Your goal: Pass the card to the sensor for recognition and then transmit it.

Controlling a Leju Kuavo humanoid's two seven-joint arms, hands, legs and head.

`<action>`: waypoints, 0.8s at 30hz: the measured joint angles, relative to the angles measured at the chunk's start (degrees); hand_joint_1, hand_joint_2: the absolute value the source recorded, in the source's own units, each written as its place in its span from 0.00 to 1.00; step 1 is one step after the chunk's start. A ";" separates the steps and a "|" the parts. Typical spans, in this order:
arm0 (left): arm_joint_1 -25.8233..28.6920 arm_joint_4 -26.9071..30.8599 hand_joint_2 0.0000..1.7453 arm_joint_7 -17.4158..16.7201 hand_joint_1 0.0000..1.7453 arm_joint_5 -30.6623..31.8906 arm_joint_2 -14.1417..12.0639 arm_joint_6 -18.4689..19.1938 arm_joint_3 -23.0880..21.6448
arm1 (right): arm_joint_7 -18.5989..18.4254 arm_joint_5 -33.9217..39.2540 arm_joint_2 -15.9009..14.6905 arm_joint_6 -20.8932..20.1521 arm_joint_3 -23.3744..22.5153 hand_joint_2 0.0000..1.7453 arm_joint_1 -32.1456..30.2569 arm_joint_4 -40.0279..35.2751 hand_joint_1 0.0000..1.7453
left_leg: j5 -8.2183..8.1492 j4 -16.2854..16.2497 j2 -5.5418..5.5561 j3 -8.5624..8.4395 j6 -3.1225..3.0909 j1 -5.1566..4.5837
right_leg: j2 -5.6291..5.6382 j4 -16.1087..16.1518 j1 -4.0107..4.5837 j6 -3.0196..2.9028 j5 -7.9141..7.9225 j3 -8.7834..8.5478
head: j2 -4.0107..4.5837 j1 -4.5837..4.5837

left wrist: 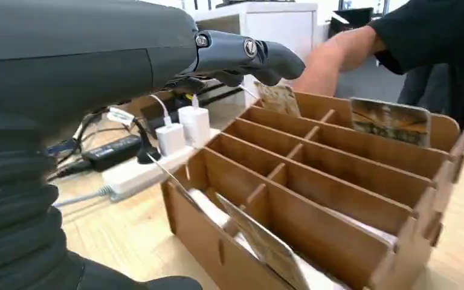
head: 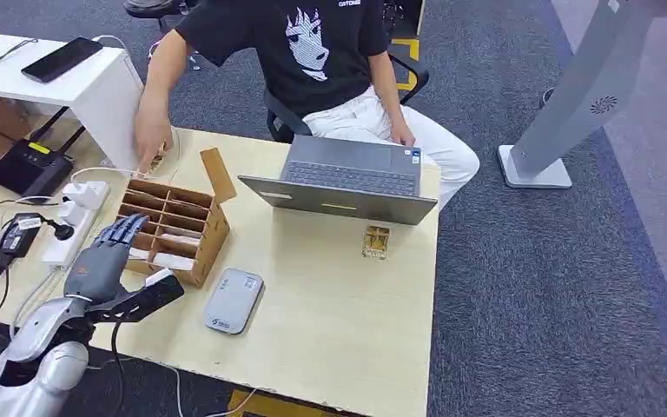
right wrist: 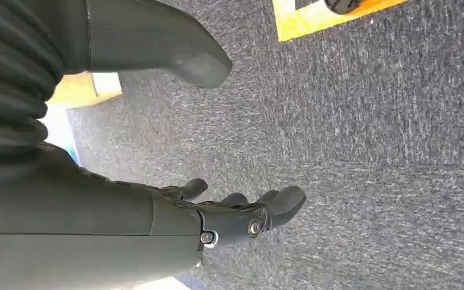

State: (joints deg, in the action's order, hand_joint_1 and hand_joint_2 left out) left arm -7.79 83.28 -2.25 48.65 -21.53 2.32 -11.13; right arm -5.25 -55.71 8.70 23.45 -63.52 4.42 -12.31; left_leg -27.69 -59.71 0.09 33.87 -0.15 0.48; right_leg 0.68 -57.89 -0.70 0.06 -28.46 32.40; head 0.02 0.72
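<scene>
**Left hand over the card rack, right hand hanging by the floor**

From the head view, the left hand (head: 104, 256) hovers at the near-left corner of the wooden card rack (head: 174, 228) on the pale surface (head: 330, 304), its fingers (head: 122, 230) stretched forward over the compartments and holding nothing. A grey sensor pad (head: 233, 301) lies just beside the rack toward the robot, and an open laptop (head: 347, 178) stands farther back. A person (head: 313, 52) seated behind the surface reaches a hand (head: 152, 139) down near the rack's far corner.

The left wrist view brings the rack (left wrist: 314, 181) close and shows what the head view blurs: cards stand tilted in several slots, one card (left wrist: 260, 241) leaning in the nearest row, another card (left wrist: 390, 121) upright at the far side. The fingers (left wrist: 248, 54) are extended above the dividers, apart from every card. A white power strip (left wrist: 139, 169) with plugs lies beside the rack.

The right wrist view shows the right hand (right wrist: 229, 211) over grey carpet (right wrist: 368, 151), fingers loosely apart, empty.
</scene>
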 joint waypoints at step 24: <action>-0.41 -2.93 1.00 -0.74 1.00 -0.15 -0.46 0.11 -2.32 | -0.09 -2.14 0.00 -0.07 1.27 1.00 -0.08 0.00 0.00 | 0.00 0.01 -0.02 0.00 0.00 0.00 | 0.03 -0.01 0.00 0.00 0.00 -0.01 | 0.02 0.00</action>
State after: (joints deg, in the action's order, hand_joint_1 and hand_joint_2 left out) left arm -8.20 80.35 -2.99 48.50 -21.99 2.43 -13.44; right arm -5.33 -57.86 8.70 23.39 -62.25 4.33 -12.31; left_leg -27.69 -59.71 0.07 33.88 -0.14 0.48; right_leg 0.71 -57.90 -0.70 0.06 -28.46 32.40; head 0.04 0.72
